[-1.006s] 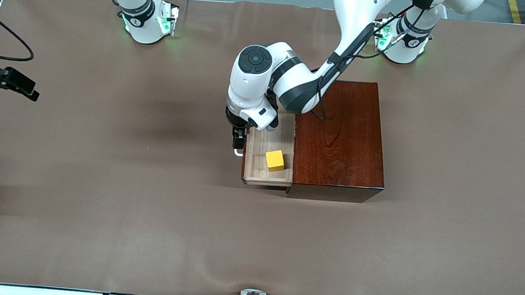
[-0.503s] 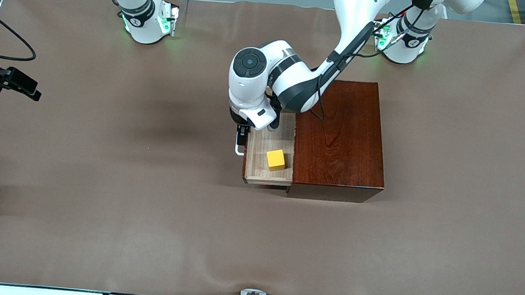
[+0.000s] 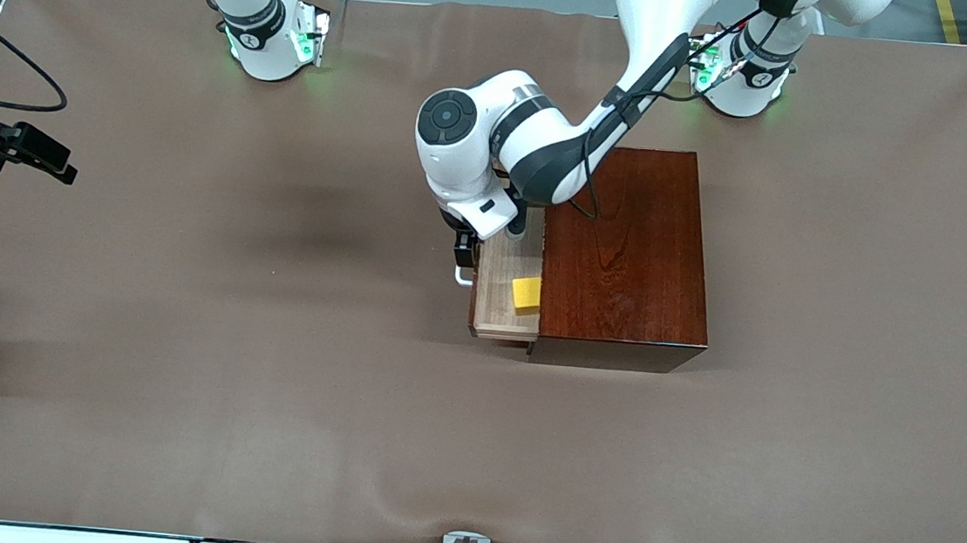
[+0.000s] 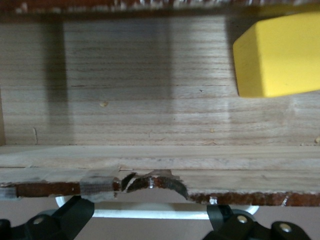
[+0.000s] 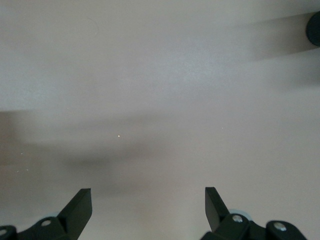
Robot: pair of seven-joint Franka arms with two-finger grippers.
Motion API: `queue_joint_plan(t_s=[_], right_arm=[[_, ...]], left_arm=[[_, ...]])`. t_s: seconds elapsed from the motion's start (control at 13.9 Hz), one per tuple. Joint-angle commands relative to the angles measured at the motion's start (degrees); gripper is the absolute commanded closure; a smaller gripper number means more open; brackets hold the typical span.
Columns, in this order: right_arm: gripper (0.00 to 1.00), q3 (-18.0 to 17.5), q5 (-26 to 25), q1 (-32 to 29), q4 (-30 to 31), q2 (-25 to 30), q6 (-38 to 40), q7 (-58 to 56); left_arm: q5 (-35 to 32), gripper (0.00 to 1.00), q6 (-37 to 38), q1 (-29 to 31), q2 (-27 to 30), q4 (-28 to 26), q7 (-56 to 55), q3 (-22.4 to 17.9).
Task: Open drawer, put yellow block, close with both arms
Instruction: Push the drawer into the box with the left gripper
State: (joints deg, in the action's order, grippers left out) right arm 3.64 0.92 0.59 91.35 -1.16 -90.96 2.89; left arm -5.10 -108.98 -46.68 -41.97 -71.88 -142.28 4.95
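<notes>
Inside drawer (image 3: 500,286), yellow block (image 3: 526,294).

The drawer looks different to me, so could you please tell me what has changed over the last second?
The drawer has slid partway into the wooden box, pushed by the left hand at its white handle. The yellow block rode along and now sits at the box's edge. The box has not moved, and the right hand still waits at the right arm's end of the table.
</notes>
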Motion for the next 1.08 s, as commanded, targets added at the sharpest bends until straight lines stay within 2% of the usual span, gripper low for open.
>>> queue_joint_plan(t_s=[0.0, 0.14, 0.5, 0.86, 1.01], right_arm=[[0.0, 0.1, -0.3, 0.3, 0.2, 0.5, 0.4, 0.7], [0.0, 0.1, -0.3, 0.4, 0.3, 0.5, 0.6, 0.7], [0.0, 0.1, -0.3, 0.2, 0.3, 0.5, 1.3, 0.6], [0.0, 0.1, -0.3, 0.2, 0.3, 0.5, 1.3, 0.6], [0.0, 0.1, -0.3, 0.1, 0.3, 0.5, 1.3, 0.5]], left_arm=[[-2.5, 0.0, 8.3, 0.1, -0.2, -1.0, 0.1, -3.5], [-4.5, 0.0, 11.1, 0.1, -0.1, -1.0, 0.1, -5.3], [-11.2, 0.0, 15.9, 0.6, -0.1, -1.0, -1.5, -5.9], [-12.4, 0.0, 16.6, 0.4, -0.1, -0.4, -1.4, -5.9], [-12.5, 0.0, 16.3, 0.0, 2.4, -0.2, 0.5, -5.7]])
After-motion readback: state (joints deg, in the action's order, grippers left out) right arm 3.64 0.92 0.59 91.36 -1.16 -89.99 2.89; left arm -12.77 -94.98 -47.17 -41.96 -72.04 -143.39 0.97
